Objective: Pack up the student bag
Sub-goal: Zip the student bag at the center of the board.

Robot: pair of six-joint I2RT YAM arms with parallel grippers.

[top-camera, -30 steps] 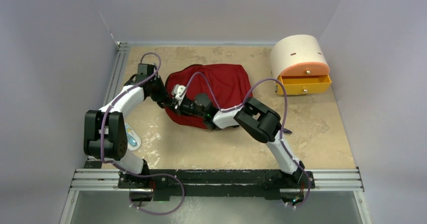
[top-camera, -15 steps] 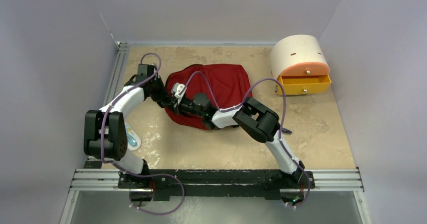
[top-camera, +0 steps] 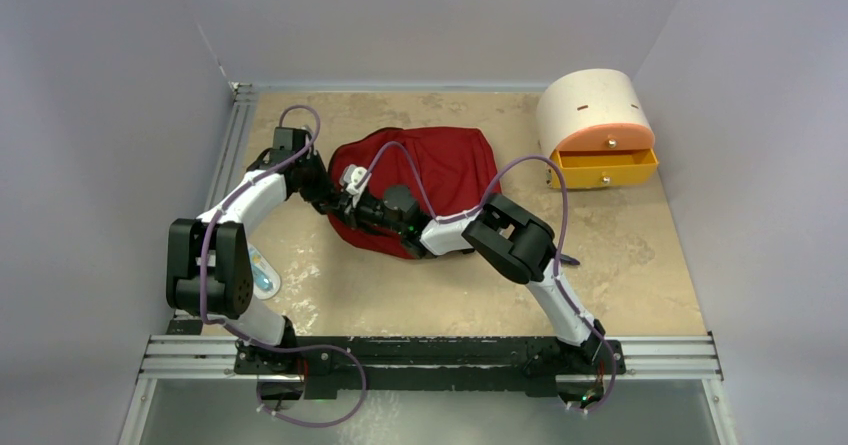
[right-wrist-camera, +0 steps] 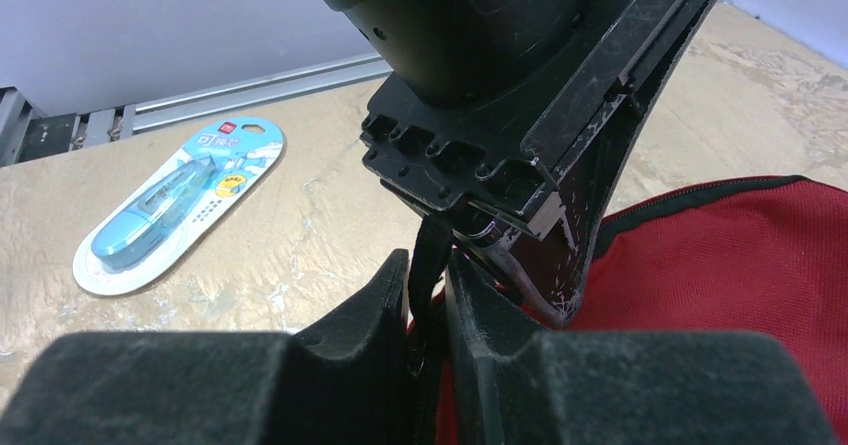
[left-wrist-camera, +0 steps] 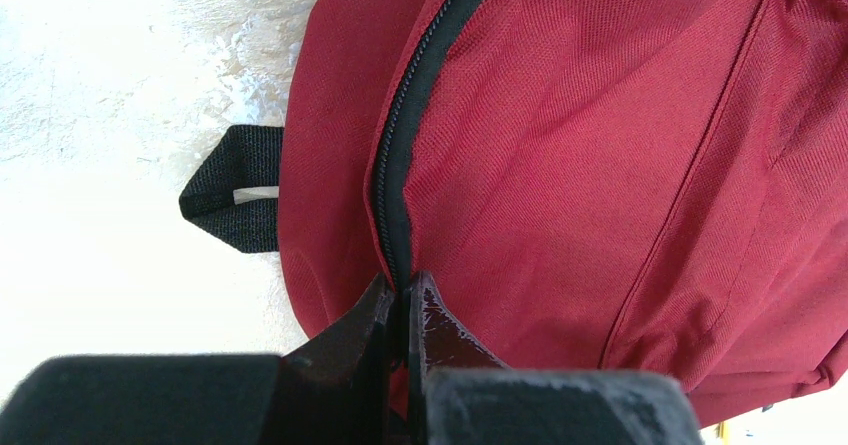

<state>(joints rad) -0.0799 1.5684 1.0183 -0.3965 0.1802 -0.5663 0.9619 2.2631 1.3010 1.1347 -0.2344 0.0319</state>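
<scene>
Mid-frame on the worktop, the student bag is clenched at its zipper by the jaws of the left gripper. Whether the pull tab is held by the right gripper cannot be told. The zipper should be kept taut.

the left arm and right arm have white links, boxy black joints, purple cables; the left gripper is scuffed black.
</scene>
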